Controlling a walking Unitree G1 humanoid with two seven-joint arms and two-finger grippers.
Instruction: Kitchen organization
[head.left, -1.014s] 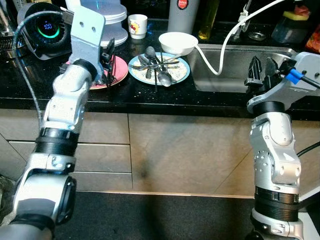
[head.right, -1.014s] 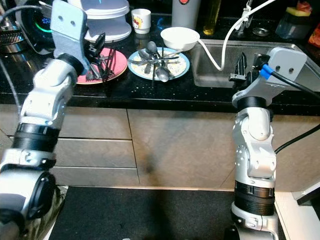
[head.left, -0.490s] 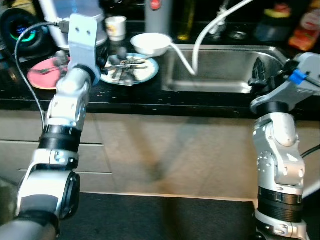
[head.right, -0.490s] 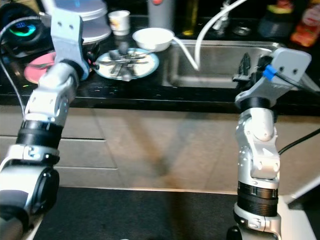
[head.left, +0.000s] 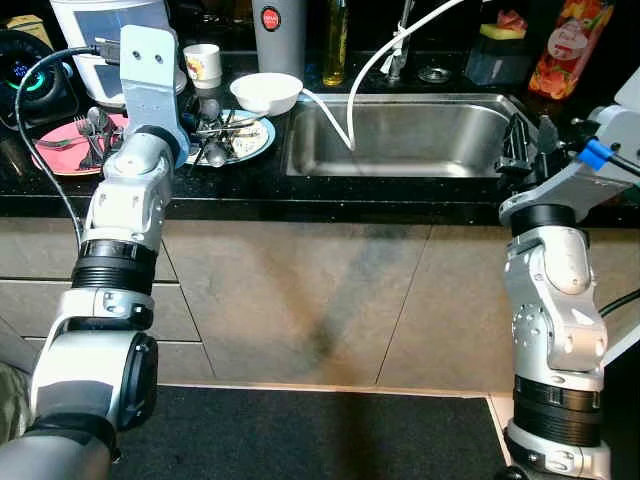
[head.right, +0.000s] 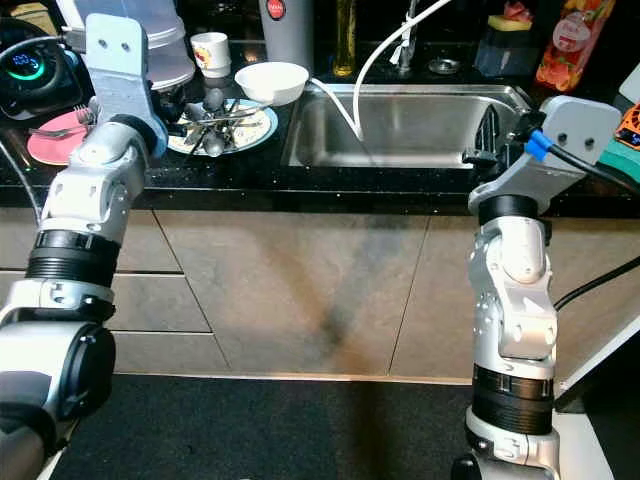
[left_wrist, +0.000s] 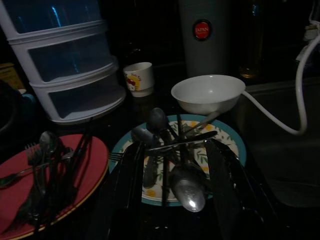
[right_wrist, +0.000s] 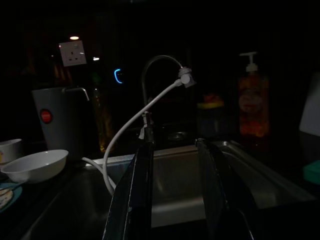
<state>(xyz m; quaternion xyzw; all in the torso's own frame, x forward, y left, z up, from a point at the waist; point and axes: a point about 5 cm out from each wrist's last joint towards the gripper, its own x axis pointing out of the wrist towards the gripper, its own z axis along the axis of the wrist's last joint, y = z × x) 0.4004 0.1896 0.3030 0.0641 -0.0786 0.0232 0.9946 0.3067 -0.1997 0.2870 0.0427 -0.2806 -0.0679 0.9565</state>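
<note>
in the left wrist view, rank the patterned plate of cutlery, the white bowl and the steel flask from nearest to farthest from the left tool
1. Patterned plate, right under the open left tool, cutlery piled on it.
2. White bowl, just beyond the plate's far rim.
3. Steel flask, standing behind the bowl at the counter's back.

Bowl (head.left: 265, 92) left of sink (head.left: 400, 135) (not touching)
</note>
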